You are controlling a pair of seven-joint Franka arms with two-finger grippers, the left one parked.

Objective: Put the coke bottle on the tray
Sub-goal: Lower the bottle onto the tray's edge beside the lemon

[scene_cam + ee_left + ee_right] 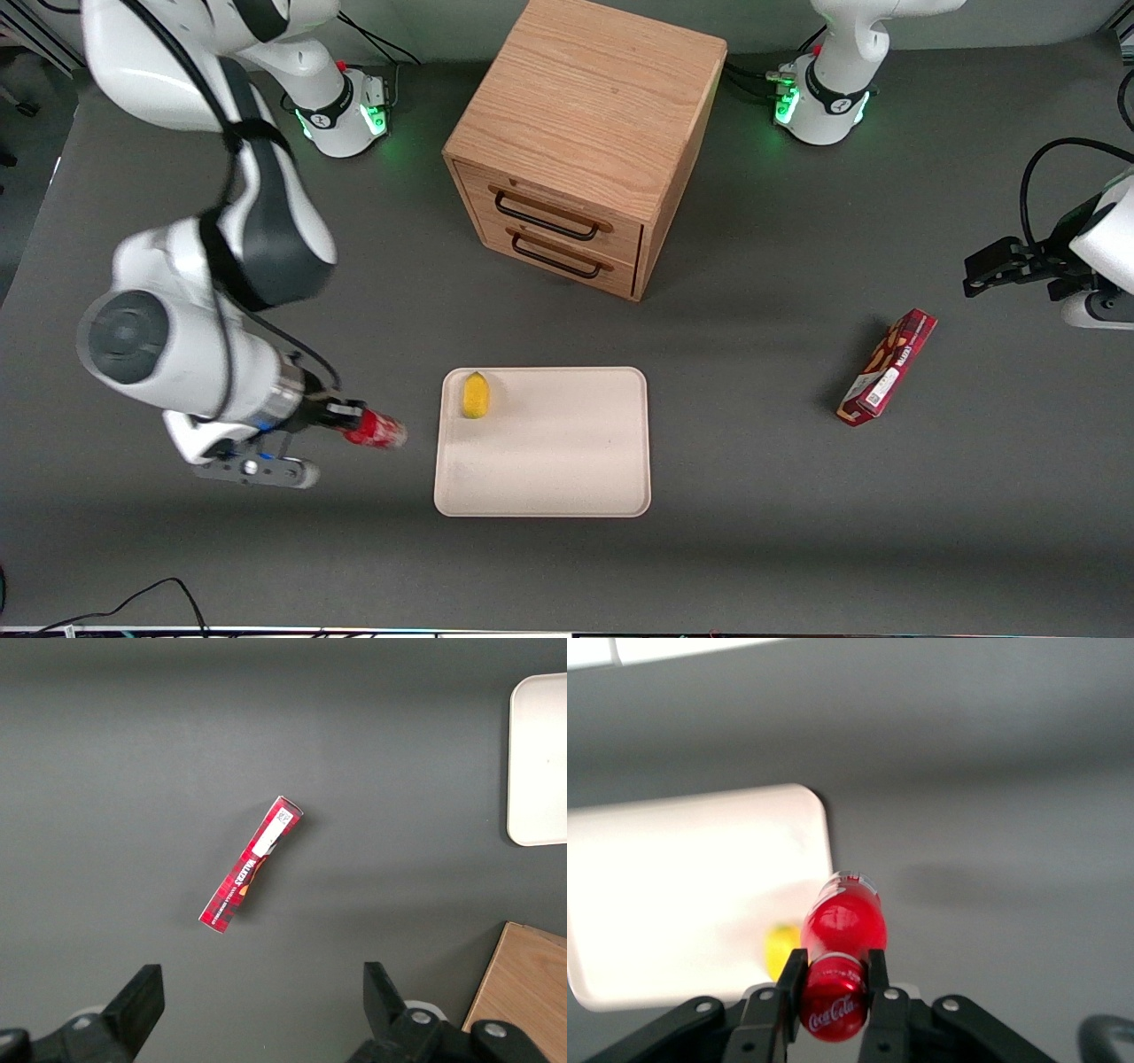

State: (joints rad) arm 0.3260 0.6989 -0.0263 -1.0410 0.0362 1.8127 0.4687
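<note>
My right gripper is shut on the small red coke bottle and holds it upright above the table, beside the tray's edge toward the working arm's end. In the right wrist view the fingers clamp the bottle's red cap, and the bottle's body points down toward the table. The beige tray lies flat in front of the cabinet, nearer the front camera; it also shows in the right wrist view.
A yellow object sits on the tray near its corner toward the working arm. A wooden two-drawer cabinet stands farther from the front camera. A red snack box lies toward the parked arm's end.
</note>
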